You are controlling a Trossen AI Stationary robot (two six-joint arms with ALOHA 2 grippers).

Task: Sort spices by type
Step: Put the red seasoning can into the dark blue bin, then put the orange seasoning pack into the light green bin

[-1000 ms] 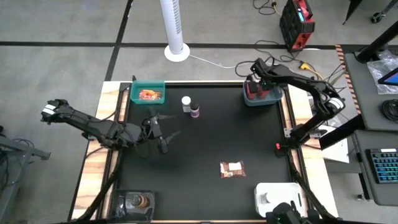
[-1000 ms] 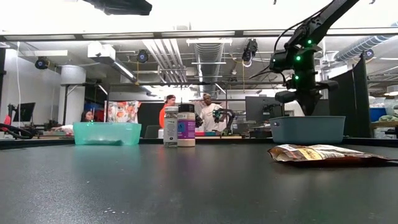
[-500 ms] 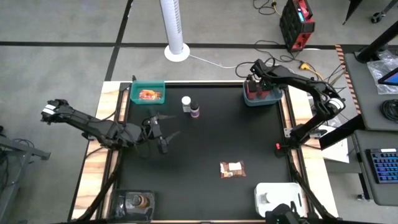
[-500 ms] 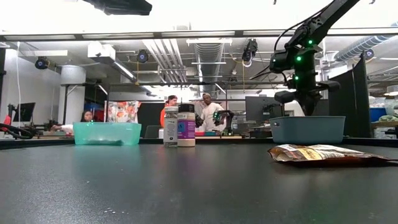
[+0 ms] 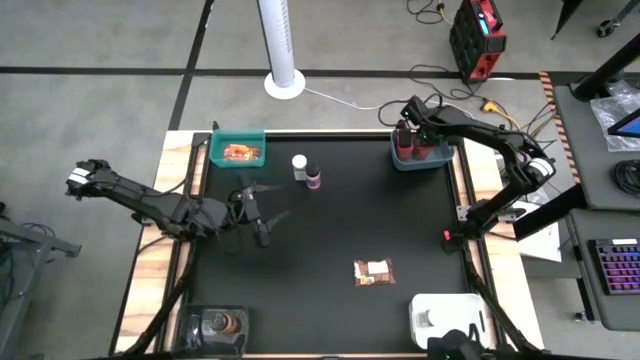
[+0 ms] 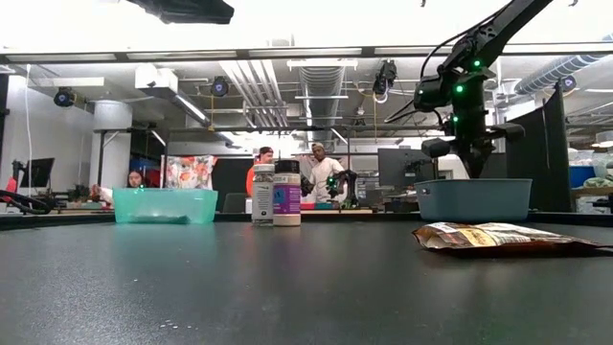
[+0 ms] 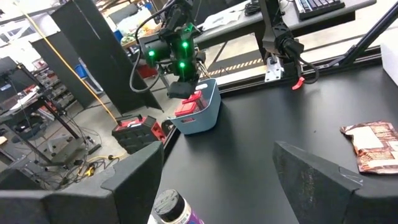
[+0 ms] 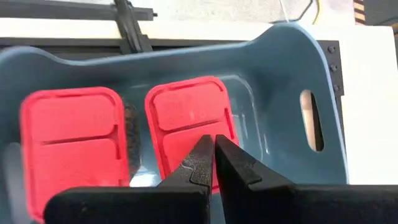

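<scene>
Two red boxy containers [image 8: 189, 124] [image 8: 71, 140] stand side by side in the blue-grey bin [image 5: 432, 158] at the table's far right corner. My right gripper [image 8: 213, 146] hangs over them, pointing down, shut. A white-capped bottle [image 5: 299, 162] and a purplish jar [image 5: 314, 179] stand upright on the mat, far of centre. A brown flat packet [image 5: 374, 271] lies flat toward the near right. An orange packet [image 5: 239, 152] lies in the teal bin [image 5: 216, 152]. My left gripper [image 5: 266, 212] hovers open left of centre, near the jar. My right gripper's shut fingertips [image 8: 202, 163] point down from above over the lid [image 8: 186, 106] of one red container in the bin. I cannot tell whether they touch it.
A clear tray [image 5: 200, 325] with an amber jar sits at the near left corner, and a white tray [image 5: 450, 305] at the near right. The middle of the black mat [image 5: 340, 225] is open. People stand in the room beyond the far edge.
My right gripper has drawn slightly toward the far edge over the blue-grey bin, so more of the red containers shows from above. My left arm has kept still.
</scene>
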